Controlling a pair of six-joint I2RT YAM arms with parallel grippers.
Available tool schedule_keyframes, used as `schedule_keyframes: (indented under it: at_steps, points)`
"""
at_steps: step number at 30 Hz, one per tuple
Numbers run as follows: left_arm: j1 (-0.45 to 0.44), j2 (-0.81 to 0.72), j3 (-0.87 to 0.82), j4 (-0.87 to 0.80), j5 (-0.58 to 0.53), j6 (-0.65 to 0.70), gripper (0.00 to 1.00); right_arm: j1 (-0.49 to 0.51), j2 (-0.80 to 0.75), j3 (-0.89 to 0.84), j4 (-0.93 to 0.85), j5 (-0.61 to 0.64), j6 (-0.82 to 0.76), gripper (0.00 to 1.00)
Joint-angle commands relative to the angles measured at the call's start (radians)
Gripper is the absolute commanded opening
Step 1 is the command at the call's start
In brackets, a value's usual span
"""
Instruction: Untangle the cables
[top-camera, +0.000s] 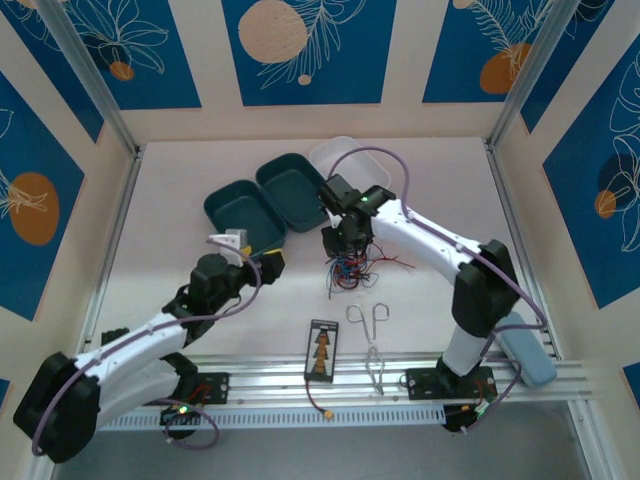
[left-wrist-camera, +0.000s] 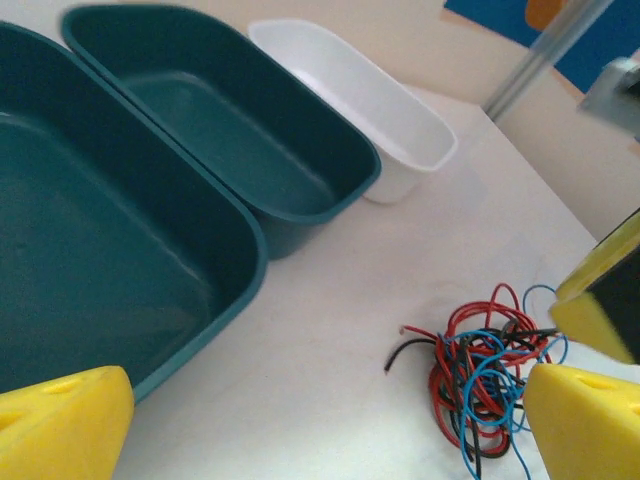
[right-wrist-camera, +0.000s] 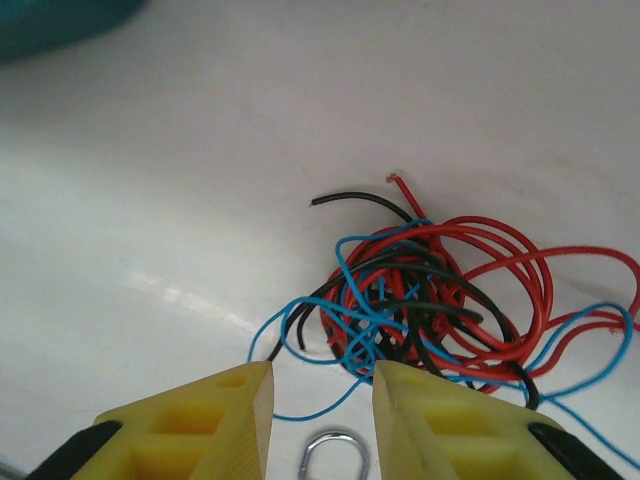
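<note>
The cables (top-camera: 352, 268) lie as one tangled heap of thin red, blue and black strands on the white table. My right gripper (top-camera: 345, 243) hangs right over the heap. In the right wrist view its yellow fingers (right-wrist-camera: 205, 420) stand a little apart at the near edge of the cables (right-wrist-camera: 430, 300), with a loose blue loop lying between the tips and nothing pinched. My left gripper (top-camera: 270, 265) sits to the left of the heap, wide open and empty. Its view shows the cables (left-wrist-camera: 485, 375) just inside its right finger (left-wrist-camera: 585, 420).
Two teal trays (top-camera: 240, 210) (top-camera: 295, 190) and a white tray (top-camera: 340, 155) stand behind the heap. Silver forceps (top-camera: 368, 335) and a black card (top-camera: 322, 350) lie near the front rail. A forceps ring (right-wrist-camera: 335, 455) shows under the right gripper. A grey-blue case (top-camera: 525, 350) rests at the front right.
</note>
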Motion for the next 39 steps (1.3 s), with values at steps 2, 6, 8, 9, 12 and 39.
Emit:
schedule_keyframes:
  at_steps: [2, 6, 8, 9, 12, 39]
  points:
    - [-0.004, -0.108, -0.036, -0.092, -0.117, 0.005, 1.0, 0.01, 0.086, 0.091, -0.086, 0.039, -0.112, 0.32]
    - [-0.004, -0.154, -0.04, -0.14, -0.144, 0.02, 1.0, 0.013, 0.157, 0.142, -0.104, 0.057, -0.153, 0.32]
    - [-0.005, -0.159, -0.04, -0.15, -0.149, 0.022, 1.0, 0.012, 0.188, 0.161, -0.117, 0.07, -0.165, 0.32]
    - [-0.003, -0.158, -0.042, -0.151, -0.15, 0.024, 1.0, 0.014, 0.202, 0.168, -0.122, 0.073, -0.17, 0.32]
    - [-0.004, -0.152, -0.042, -0.148, -0.151, 0.021, 1.0, 0.014, 0.22, 0.168, -0.125, 0.072, -0.18, 0.32]
    - [-0.004, -0.115, -0.035, -0.136, -0.156, 0.02, 1.0, 0.004, 0.257, 0.125, -0.119, 0.032, -0.191, 0.27]
